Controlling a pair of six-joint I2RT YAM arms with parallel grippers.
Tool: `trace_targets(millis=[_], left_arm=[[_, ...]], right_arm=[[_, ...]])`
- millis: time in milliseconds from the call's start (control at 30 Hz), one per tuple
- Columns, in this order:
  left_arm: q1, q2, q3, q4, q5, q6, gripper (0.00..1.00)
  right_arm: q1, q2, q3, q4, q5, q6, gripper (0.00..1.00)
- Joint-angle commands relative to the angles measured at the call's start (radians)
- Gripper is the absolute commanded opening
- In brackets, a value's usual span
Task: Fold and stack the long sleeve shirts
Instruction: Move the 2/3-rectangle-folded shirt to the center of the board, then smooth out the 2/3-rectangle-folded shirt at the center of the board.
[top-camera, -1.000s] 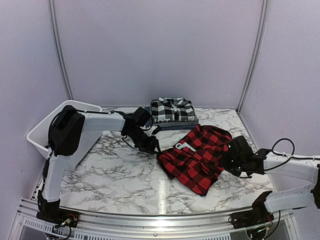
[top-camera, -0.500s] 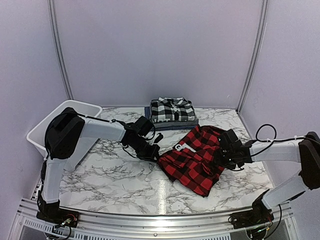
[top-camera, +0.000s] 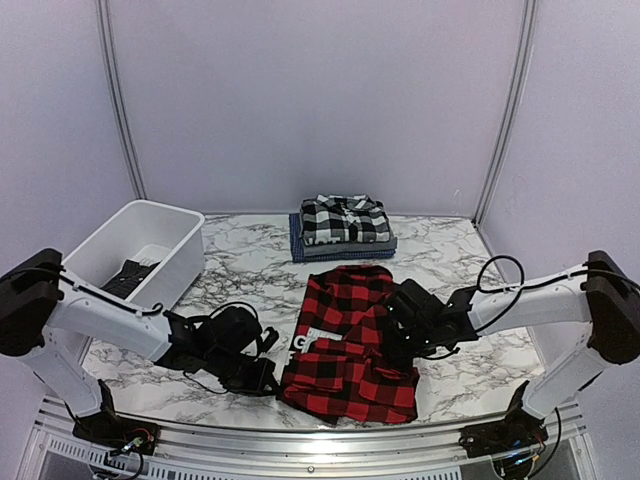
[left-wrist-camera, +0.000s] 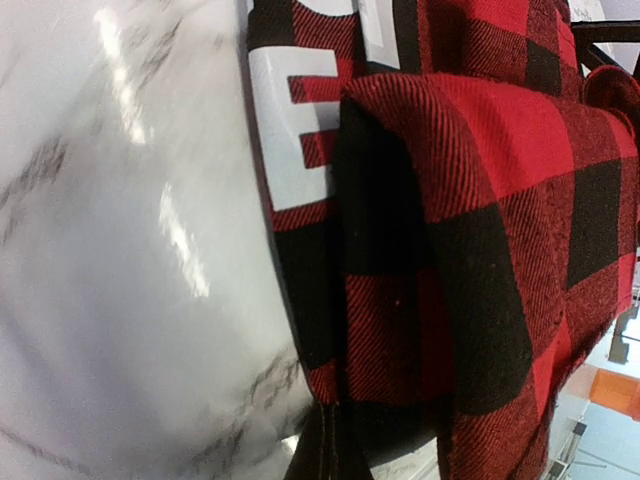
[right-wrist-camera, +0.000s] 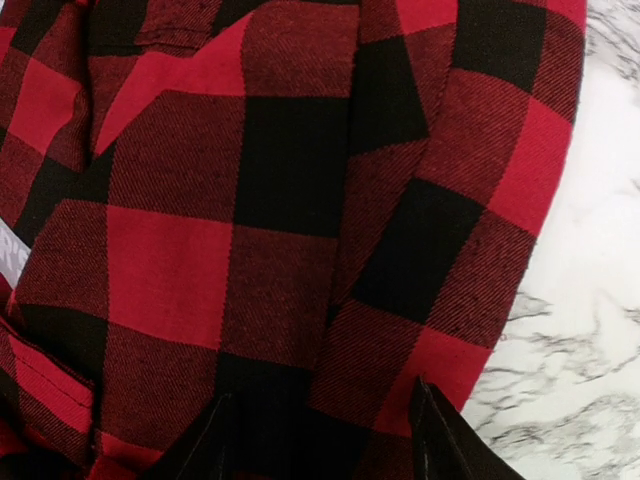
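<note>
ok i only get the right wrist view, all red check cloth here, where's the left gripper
observer: The left gripper is shut on the red shirt's near-left edge.
operator: anything stacked yet
observer: Yes, a folded plaid shirt lies on a blue one at the back.
operator: and the tub
observer: The tub stands far left, with dark cloth inside.
</note>
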Motion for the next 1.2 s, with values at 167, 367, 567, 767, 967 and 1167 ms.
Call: trace_targets(millis=[167,367,567,767,967,1167], left_arm=[[-0.151,-0.226,-0.174,0.051,-0.278,-0.311,0.13],[-0.149,-0.377,-0.13,-0.13,-0.384,-0.271,0.36],[-0.153,-0.414,-0.104,-0.118,-0.263,-0.224,0.42],[-0.161,-0.421,-0.126,-0.054,-0.135,-0.207,0.44],[-0.169,-0.373,-0.128,-0.035,-0.086,-0.203,0.44],[-0.174,-0.343,-0.135,-0.035,-0.086,-0.212,0.41]], right_arm=[[0.127,0.029,0.176,-0.152,0.05,-0.023,0.58],[0.135,-0.169,0.153,-0.256,0.068,0.009,0.62],[0.226,-0.358,0.061,-0.283,0.004,0.085,0.64],[0.405,-0.509,-0.012,-0.369,0.012,0.26,0.63],[0.604,-0.535,-0.092,-0.344,0.038,0.435,0.62],[0.665,-0.47,-0.14,-0.348,0.058,0.518,0.6]])
